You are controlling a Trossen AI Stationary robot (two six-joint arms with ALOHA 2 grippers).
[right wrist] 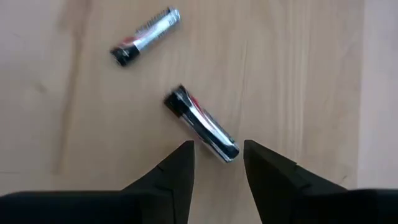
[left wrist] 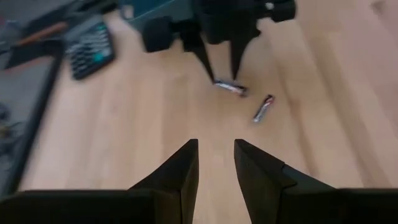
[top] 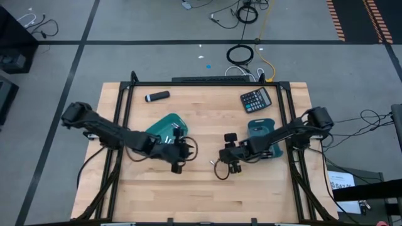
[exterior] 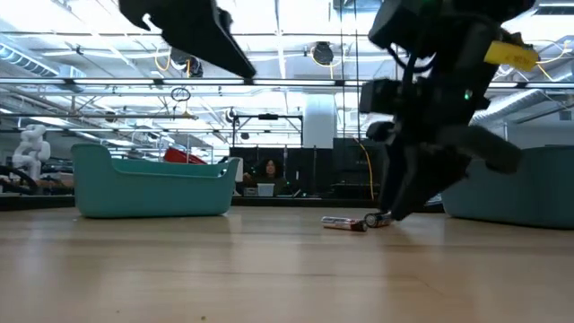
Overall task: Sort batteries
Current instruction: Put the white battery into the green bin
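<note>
Looking at the right gripper [right wrist: 217,163]: it sits low over the pale wooden surface [top: 207,194], fingers parted a little wider than a battery, holding nothing; the nearer silvery battery with dark ends and a red band [right wrist: 202,124] lies flat, one end just between the fingertips, not yet gripped. We judge it light, rigid, smooth and round, so it'll roll or squirt out if pinched off-centre; take it across the middle of the barrel. Its long axis runs diagonal to the fingers' gap, so we'd rotate the wrist first. The second silvery battery [right wrist: 145,36] lies flat near it, apart, angled the other way. Both sit mid-surface between the two teal plastic bins [top: 164,127]. The left gripper [left wrist: 216,163] hovers nearby, facing them, slightly open, empty.
</note>
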